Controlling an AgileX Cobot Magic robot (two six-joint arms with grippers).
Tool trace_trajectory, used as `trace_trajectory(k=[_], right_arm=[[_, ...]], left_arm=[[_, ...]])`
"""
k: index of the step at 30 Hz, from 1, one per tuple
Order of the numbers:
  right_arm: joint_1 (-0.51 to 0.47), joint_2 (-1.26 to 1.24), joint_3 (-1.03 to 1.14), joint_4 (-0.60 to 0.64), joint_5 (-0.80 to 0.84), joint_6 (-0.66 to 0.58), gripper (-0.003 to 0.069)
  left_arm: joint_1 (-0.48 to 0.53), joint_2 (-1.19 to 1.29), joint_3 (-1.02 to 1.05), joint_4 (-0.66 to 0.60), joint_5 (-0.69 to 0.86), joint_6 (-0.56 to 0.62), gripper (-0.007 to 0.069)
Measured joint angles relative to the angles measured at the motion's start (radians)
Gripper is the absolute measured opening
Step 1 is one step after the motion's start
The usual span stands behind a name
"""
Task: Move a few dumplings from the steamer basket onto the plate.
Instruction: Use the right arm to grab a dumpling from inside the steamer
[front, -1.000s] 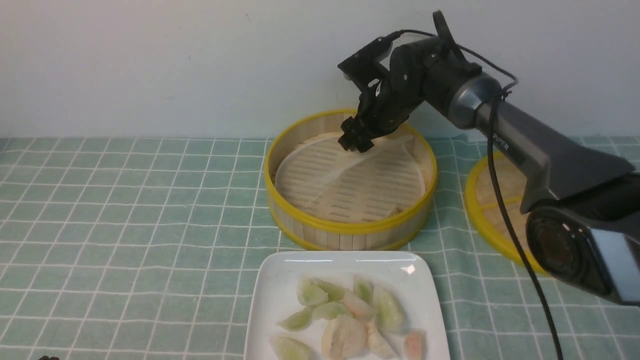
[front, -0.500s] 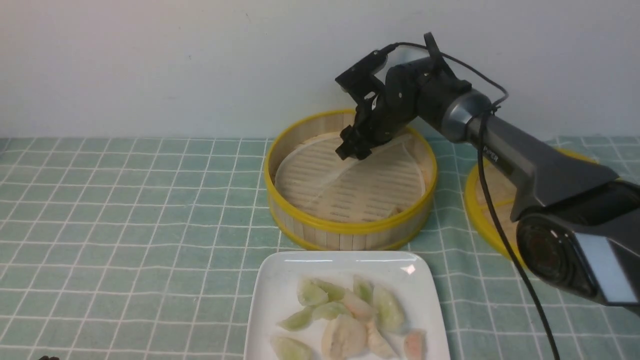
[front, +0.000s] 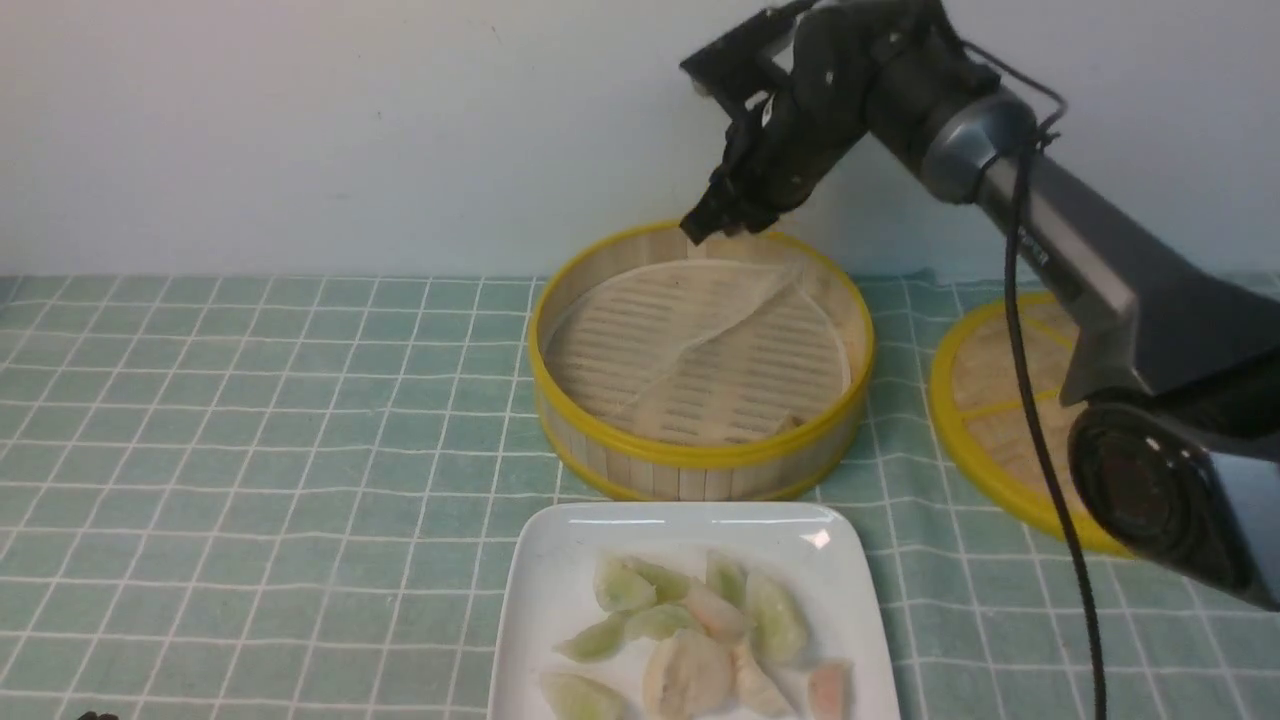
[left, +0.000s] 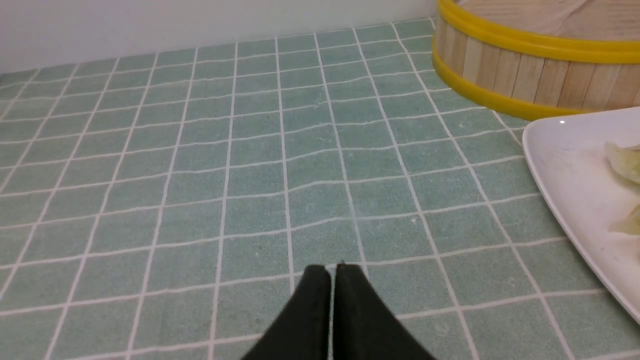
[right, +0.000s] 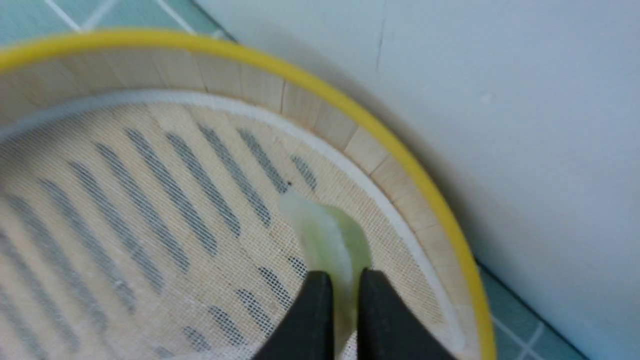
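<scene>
One pale-green dumpling (right: 324, 235) hangs between the fingertips of the right gripper (right: 345, 280), closed on it, above the steamer basket (right: 395, 145). Judged light, soft, slippery, easily torn; best pinched gently at mid-body. Left gripper (left: 334, 272): tips nearly together, holding nothing. Surface, left to right: checked green cloth (front: 250, 450), plate (front: 510, 640) bearing dumplings, basket behind it, woven lid (front: 950, 420). Pale wall (front: 300, 130) beyond.

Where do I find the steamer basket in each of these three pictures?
Front view: the steamer basket sits near the middle, behind the plate.
Left wrist view: only part of it shows, in the upper right corner.
Right wrist view: its inside fills much of the left and centre.
Shared landmark: its yellow rim.
</scene>
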Motion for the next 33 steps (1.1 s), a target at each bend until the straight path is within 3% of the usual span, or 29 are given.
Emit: trace_trajectory(k=[7,11,16,18,21,23,27,33], right_arm=[[0.0,-0.099,-0.057,0.093,0.031,0.065,-0.0013],[0.001,-0.196,0.049,0.169,0.039,0.072,-0.0013],[0.001,-0.254,0.203,0.179,0.039,0.065,-0.0013],[0.007,-0.244,0.281,0.179,0.037,0.003,0.0001],[0.018,-0.193,0.328,0.179,0.037,-0.104,0.0071],[0.023,-0.142,0.338,0.181,0.021,-0.152,0.0174],[0.024,-0.064,0.339,0.149,-0.058,-0.178,0.0365],[0.024,0.01,0.339,0.089,-0.233,-0.182,0.0526]], left_arm=[[0.0,0.0,0.0,0.0,0.0,0.0,-0.0006],[0.0,0.0,0.0,0.0,0.0,0.0,-0.0006],[0.0,0.0,0.0,0.0,0.0,0.0,-0.0006],[0.0,0.0,0.0,0.0,0.0,0.0,-0.0006],[0.0,0.0,0.0,0.0,0.0,0.0,-0.0006],[0.0,0.0,0.0,0.0,0.0,0.0,-0.0006],[0.0,0.0,0.0,0.0,0.0,0.0,-0.0006],[0.0,0.0,0.0,0.0,0.0,0.0,-0.0006]])
